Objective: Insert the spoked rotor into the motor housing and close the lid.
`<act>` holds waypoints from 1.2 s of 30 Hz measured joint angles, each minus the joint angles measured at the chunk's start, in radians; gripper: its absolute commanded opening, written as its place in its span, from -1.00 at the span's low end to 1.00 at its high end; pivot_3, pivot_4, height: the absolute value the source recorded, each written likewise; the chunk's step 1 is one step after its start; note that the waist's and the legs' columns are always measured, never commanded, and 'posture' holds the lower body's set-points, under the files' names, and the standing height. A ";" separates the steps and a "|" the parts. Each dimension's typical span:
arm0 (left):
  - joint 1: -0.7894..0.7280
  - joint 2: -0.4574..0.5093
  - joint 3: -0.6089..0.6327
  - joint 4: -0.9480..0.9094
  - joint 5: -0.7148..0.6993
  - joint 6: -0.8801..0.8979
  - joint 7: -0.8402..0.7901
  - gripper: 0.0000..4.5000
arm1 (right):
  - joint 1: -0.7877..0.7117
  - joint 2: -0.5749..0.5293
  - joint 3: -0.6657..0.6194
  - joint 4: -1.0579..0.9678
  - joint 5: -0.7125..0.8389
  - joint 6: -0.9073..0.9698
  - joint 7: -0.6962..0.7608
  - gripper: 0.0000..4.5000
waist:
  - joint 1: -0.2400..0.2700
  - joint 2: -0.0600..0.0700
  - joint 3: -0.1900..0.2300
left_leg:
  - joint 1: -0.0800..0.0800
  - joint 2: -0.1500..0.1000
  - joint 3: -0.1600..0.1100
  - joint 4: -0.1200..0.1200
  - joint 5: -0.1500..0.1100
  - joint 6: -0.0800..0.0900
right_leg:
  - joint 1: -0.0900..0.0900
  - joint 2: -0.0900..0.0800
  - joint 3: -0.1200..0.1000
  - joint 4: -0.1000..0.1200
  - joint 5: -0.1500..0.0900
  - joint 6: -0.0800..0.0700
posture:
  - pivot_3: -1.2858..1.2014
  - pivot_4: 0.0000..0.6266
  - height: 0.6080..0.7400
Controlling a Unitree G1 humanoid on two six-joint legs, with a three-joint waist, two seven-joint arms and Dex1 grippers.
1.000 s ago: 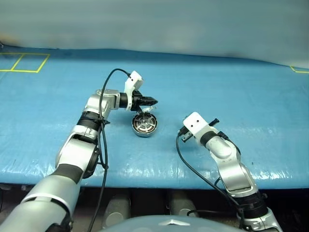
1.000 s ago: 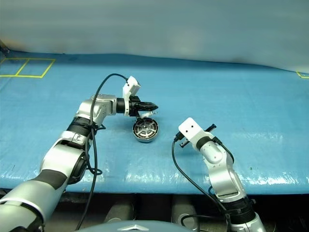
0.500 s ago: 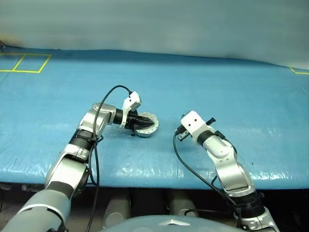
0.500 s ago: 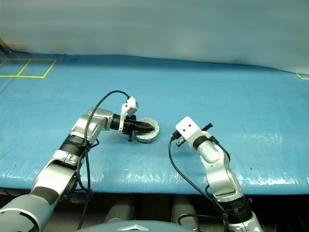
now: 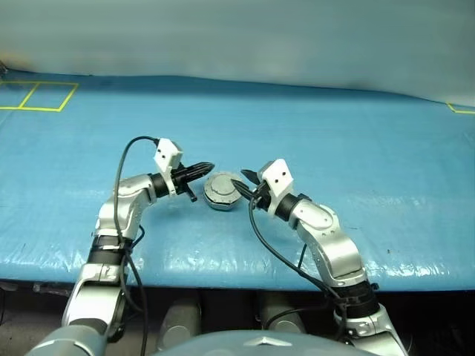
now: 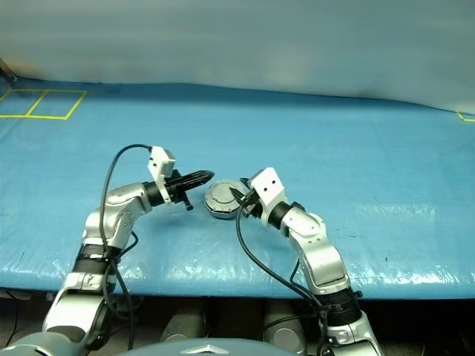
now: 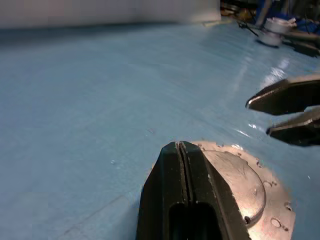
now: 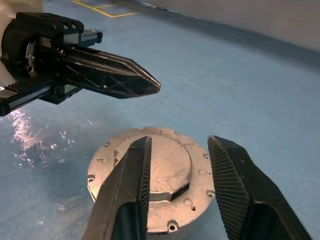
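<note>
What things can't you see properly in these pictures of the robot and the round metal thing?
- The spoked rotor and the copper windings: hidden under the closed lid, so whether the rotor sits inside the motor housing cannot be told.
- The hinge: too small in the head views, not clear in the wrist views.
- The lid's near edge: covered by the shut left end effector in the left wrist view, and partly by the open right end effector in the right wrist view.

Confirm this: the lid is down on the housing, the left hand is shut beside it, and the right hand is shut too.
Wrong on the right hand: the right wrist view shows its fingers apart, over the lid. The lid is down on the housing, and the left hand is shut beside it.
</note>
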 measured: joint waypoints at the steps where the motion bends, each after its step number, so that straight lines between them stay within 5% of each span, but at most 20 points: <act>1: 0.043 0.001 0.000 -0.048 -0.001 -0.013 0.008 -1.00 | -0.005 0.002 0.008 0.013 0.000 -0.009 0.001 0.29 | 0.001 0.000 0.000 | 0.000 0.000 0.000 0.000 0.000 0.000 | 0.000 0.000 0.000 0.000 0.000 0.000 | 0.03 -0.52 1.00; 6: 0.187 -0.003 -0.004 -0.164 -0.022 -0.023 0.054 -1.00 | -0.025 0.003 0.035 0.074 -0.002 -0.023 -0.001 0.99 | 0.008 0.000 0.000 | 0.000 0.000 0.000 0.000 0.000 0.000 | 0.000 0.000 0.000 0.001 -0.003 -0.005 | 0.03 -0.52 1.00; 25: 0.425 -0.015 0.038 -0.269 -0.079 -0.063 0.179 -1.00 | -0.079 0.025 0.086 0.207 -0.029 -0.052 -0.028 0.99 | 0.006 0.000 0.000 | 0.000 0.000 0.000 0.001 0.000 0.000 | 0.000 0.000 0.000 0.001 -0.003 -0.006 | 0.03 -0.52 1.00; 31: 0.452 -0.028 0.038 -0.281 -0.099 -0.073 0.200 -1.00 | -0.084 0.037 0.083 0.235 -0.027 -0.053 -0.033 0.34 | 0.007 0.000 0.000 | 0.001 0.000 0.000 0.001 0.000 0.000 | 0.000 0.000 0.000 0.001 -0.003 -0.006 | 0.03 -0.52 1.00; 36: 0.456 -0.046 0.038 -0.281 -0.114 -0.114 0.198 -1.00 | -0.085 0.042 0.076 0.234 -0.009 -0.043 -0.026 0.34 | 0.006 0.000 0.000 | 0.001 0.000 0.000 0.001 0.000 0.000 | 0.000 0.000 0.000 0.001 -0.003 -0.006 | 0.03 -0.52 1.00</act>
